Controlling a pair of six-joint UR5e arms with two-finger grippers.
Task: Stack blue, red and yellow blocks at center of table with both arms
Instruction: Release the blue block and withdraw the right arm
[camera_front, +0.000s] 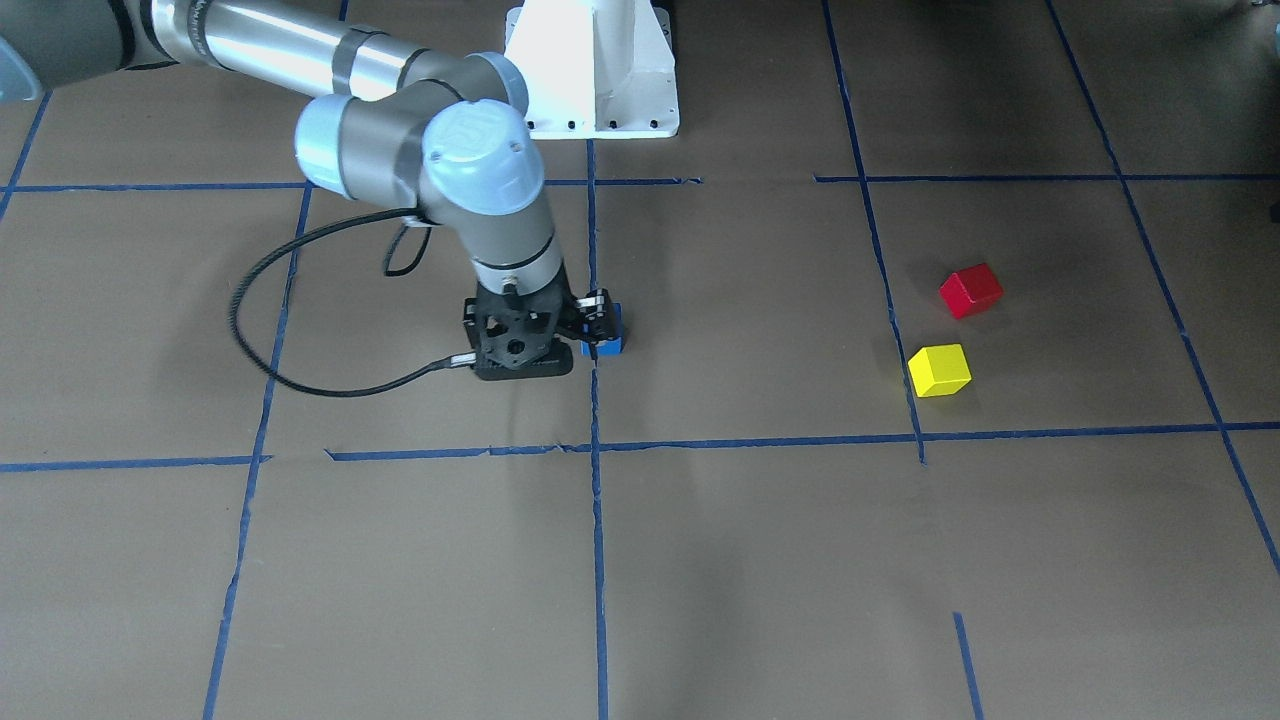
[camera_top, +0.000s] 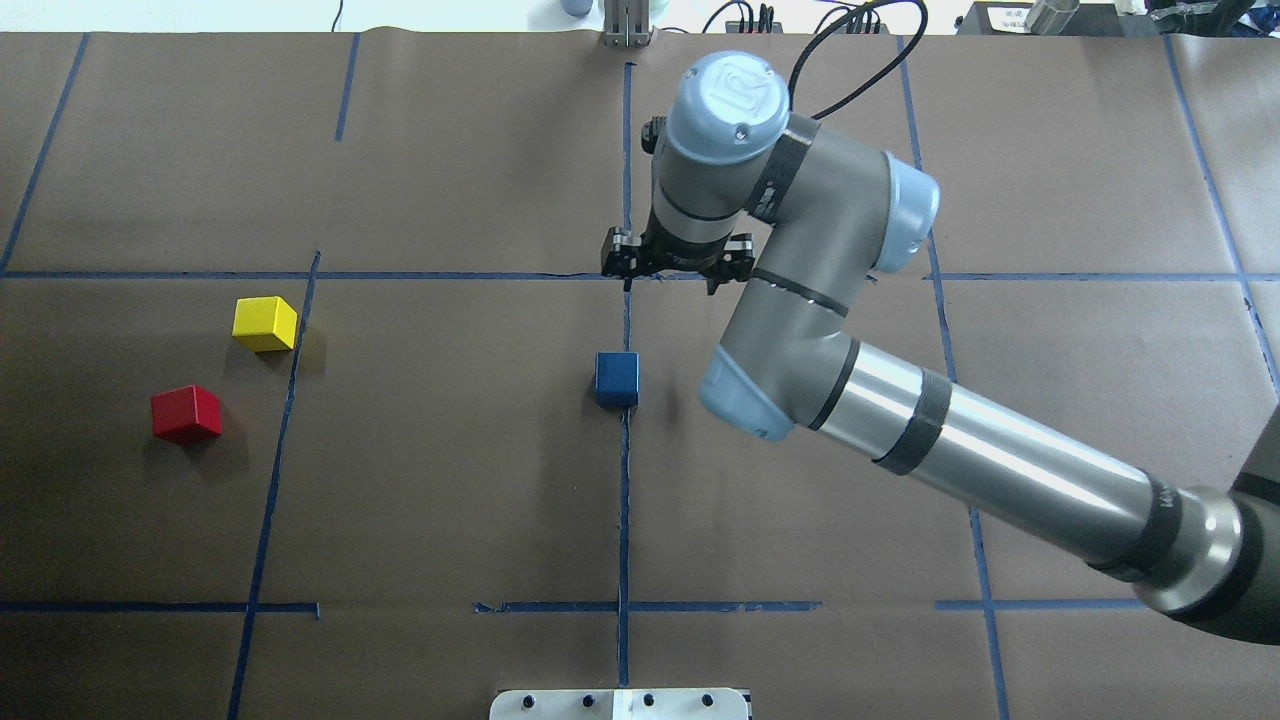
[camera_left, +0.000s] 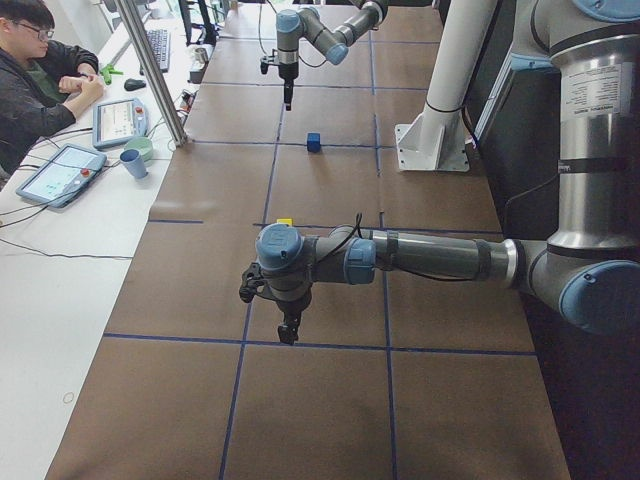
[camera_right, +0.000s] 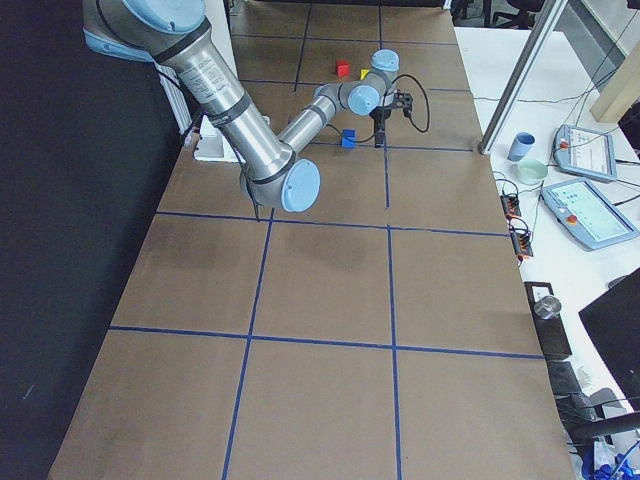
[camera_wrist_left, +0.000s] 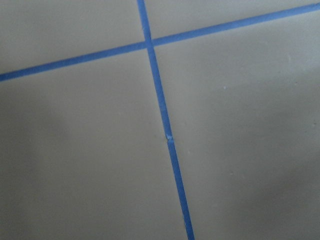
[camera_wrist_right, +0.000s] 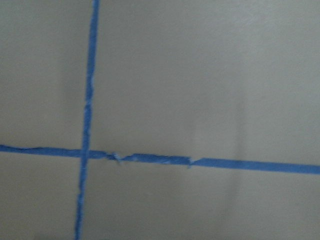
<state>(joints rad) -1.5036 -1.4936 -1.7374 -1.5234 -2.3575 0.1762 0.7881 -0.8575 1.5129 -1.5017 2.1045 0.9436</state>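
Observation:
The blue block (camera_top: 616, 378) sits alone at the table's centre on a tape line. It also shows in the front view (camera_front: 614, 342). The yellow block (camera_top: 265, 323) and the red block (camera_top: 186, 413) lie apart on the robot's left side. My right gripper (camera_top: 675, 268) hangs above the table just beyond the blue block and holds nothing. Its fingers are open. My left gripper (camera_left: 289, 335) shows only in the exterior left view, raised over bare table, and its state cannot be told.
Blue tape lines divide the brown table into squares. The white robot pedestal (camera_front: 595, 70) stands at the robot's edge. An operator (camera_left: 40, 70) sits by a side bench with tablets (camera_left: 62, 172) and a cup (camera_left: 133, 162).

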